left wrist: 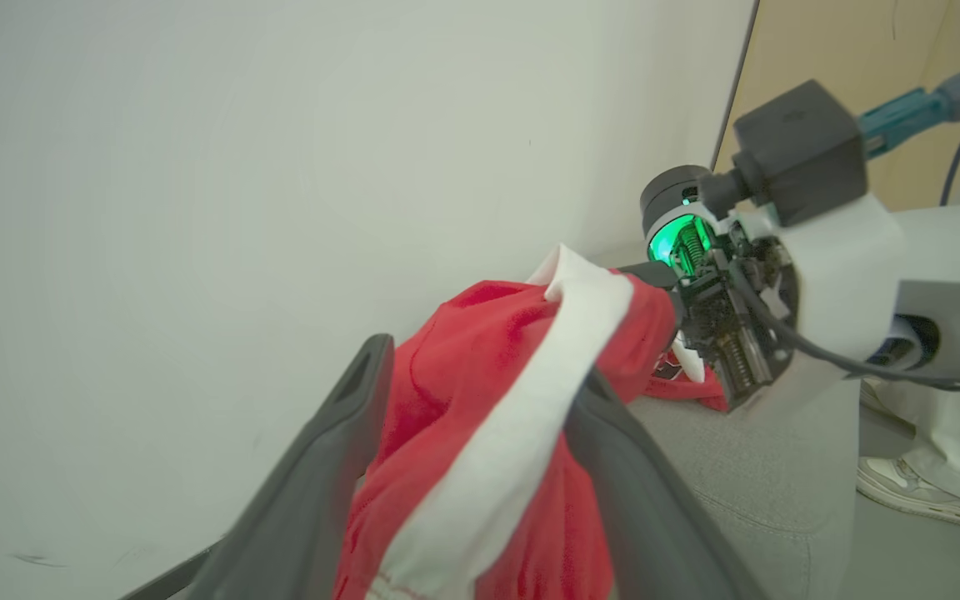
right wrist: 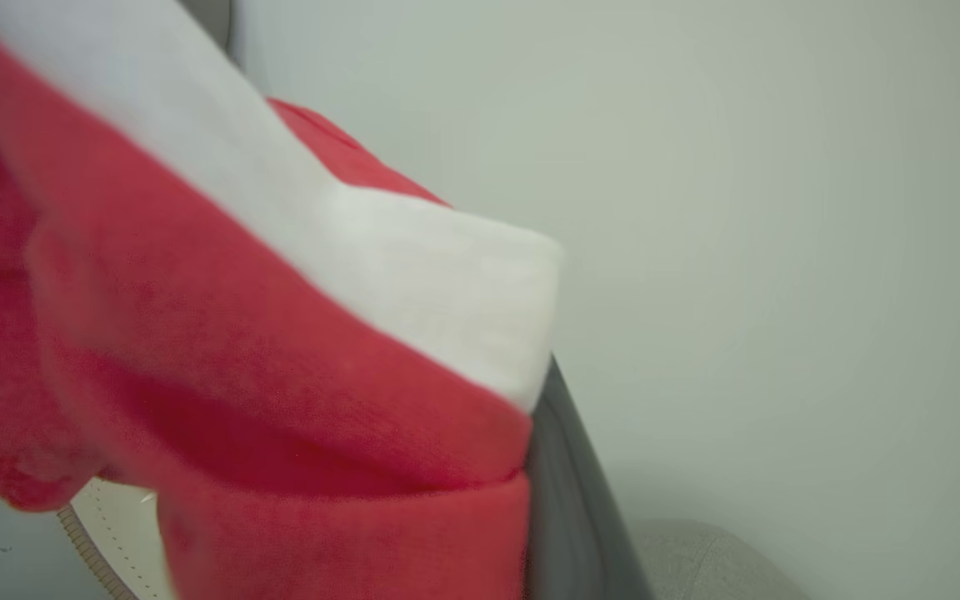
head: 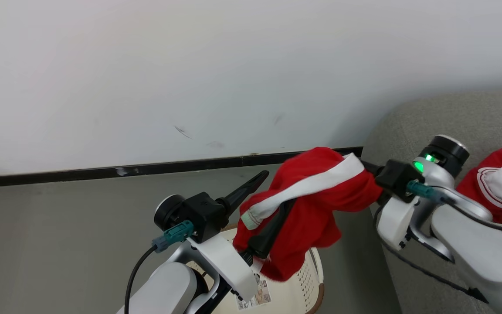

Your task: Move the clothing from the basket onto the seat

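Observation:
A red garment with a white stripe [head: 316, 196] hangs in the air above the basket [head: 307, 279], stretched between my two grippers. My left gripper [head: 279, 189] stands open; the cloth lies between its spread fingers [left wrist: 338, 450] and drapes over one of them. My right gripper [head: 366, 172] is shut on the garment's far end, its fingertips buried in the cloth; one dark finger [right wrist: 563, 492] shows beside the fabric. From the left wrist the right gripper [left wrist: 655, 275] is seen pinching the garment [left wrist: 480, 375]. A second red garment with white trim [head: 499, 174] lies on the grey seat [head: 451, 117].
A pale wall with a dark skirting strip [head: 168, 168] runs close behind the basket. The grey floor [head: 59, 235] stretches to the left. The seat's rounded corner [left wrist: 763, 467] stands to the right of the basket. A person's shoe [left wrist: 913, 492] rests on the floor beyond the seat.

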`<state>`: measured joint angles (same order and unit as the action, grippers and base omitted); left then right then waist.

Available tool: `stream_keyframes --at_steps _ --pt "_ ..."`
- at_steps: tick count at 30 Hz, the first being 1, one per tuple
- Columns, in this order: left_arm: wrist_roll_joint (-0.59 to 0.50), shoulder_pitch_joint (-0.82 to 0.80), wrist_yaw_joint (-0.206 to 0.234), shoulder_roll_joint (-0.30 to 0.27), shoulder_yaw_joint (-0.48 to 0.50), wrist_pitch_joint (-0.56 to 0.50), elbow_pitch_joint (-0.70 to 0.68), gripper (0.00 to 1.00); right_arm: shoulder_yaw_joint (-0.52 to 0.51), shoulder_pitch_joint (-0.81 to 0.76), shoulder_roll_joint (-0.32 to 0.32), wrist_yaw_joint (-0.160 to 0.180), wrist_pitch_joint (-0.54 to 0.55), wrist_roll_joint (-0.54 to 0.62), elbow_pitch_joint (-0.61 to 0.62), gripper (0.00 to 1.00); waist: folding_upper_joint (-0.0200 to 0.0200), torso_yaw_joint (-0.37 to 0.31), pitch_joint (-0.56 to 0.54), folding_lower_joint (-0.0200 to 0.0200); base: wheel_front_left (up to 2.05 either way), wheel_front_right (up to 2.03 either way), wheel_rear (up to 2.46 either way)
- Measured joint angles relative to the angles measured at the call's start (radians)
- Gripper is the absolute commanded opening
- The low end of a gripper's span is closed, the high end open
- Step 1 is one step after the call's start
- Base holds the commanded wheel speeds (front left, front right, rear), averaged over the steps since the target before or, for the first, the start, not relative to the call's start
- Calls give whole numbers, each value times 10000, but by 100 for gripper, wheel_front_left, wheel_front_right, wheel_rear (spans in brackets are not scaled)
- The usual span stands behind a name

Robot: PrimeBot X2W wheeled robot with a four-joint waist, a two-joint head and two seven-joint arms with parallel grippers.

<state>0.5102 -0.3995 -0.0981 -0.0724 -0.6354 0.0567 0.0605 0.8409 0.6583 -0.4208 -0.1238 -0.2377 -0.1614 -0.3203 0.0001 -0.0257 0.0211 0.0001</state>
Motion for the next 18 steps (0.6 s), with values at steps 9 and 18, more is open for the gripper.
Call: stream_keyframes --at_steps 9,18 --pt "-2 25 -2 13 -58 389 157 100 -1743 -696 -497 -2 -17 -362 -180 0 0 -475 53 0 0 0 0" --pt "-4 200 -15 40 -408 629 384 100 -4525 -1971 -798 0 -88 -646 -176 0 -1 -1094 10 0 0 0 0"
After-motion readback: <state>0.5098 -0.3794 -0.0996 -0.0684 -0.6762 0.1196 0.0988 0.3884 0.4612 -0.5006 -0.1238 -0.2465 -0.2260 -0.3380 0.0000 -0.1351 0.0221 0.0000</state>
